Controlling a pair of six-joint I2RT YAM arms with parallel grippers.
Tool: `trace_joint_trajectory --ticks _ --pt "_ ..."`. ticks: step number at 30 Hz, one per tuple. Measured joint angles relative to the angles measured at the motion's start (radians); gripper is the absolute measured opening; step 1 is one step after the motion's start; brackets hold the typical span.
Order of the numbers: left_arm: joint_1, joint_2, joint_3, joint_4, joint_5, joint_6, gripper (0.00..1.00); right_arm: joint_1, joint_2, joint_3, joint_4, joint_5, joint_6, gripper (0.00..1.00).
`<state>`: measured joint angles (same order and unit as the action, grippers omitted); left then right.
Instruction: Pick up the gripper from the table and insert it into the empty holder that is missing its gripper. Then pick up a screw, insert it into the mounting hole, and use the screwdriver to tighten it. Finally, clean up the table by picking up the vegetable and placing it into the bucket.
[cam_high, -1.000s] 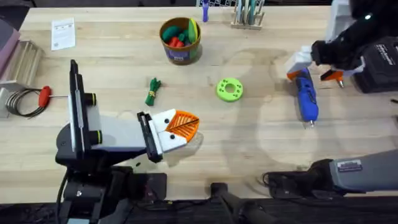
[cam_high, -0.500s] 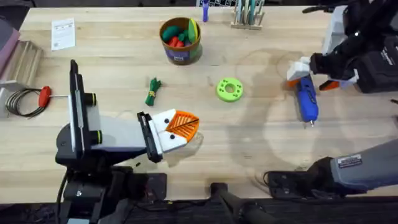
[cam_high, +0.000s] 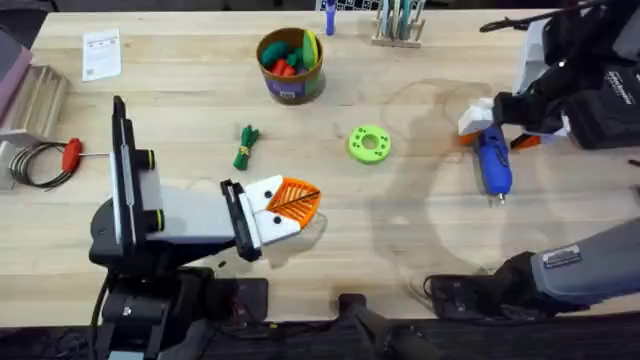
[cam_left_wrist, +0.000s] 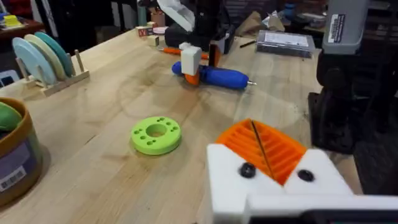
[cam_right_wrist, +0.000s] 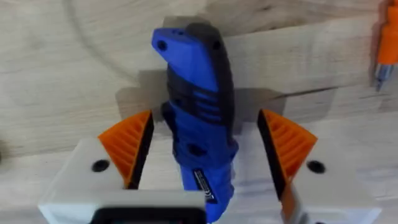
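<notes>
A: Where the tabletop begins at the left, what is there?

B: The left end effector lies low near the front edge, its white block carrying orange ribbed pads drawn narrow together with nothing between them. Just behind it the vegetable lies flat on the wood, and farther back stands the bucket with red, orange and green toys heaped inside.

A: And toward the middle?

B: A green round disc sits alone, well apart from the vegetable.

A: What about the far right?

B: The screwdriver lies on the tabletop, metal tip pointing to the front. The right end effector is down over its back end, spread wide, one orange pad on each side of the blue body with gaps between.
</notes>
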<state>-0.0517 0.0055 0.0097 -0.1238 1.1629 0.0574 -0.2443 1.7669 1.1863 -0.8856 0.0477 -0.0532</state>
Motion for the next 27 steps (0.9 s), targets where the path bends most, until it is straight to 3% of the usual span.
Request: trace_joint_trajectory --ticks 11,14,19,20,27 --pt "0.0 0.0 0.0 0.0 0.0 0.0 0.01 0.0 0.017 -0.009 0.024 0.0 0.001 0.973" --pt "0.0 0.0 0.0 0.0 0.0 0.0 0.01 0.0 0.017 -0.009 0.027 0.0 -0.003 0.802" --pt "0.0 0.0 0.0 0.0 0.0 0.0 0.01 0.001 0.019 -0.012 0.052 0.009 -0.003 0.131" --pt "0.0 0.0 0.0 0.0 0.0 0.0 0.01 0.0 0.023 -0.013 0.055 0.012 0.003 0.04" --pt "0.0 0.0 0.0 0.0 0.0 0.0 0.01 -0.001 0.024 -0.013 0.056 0.012 0.001 0.024"
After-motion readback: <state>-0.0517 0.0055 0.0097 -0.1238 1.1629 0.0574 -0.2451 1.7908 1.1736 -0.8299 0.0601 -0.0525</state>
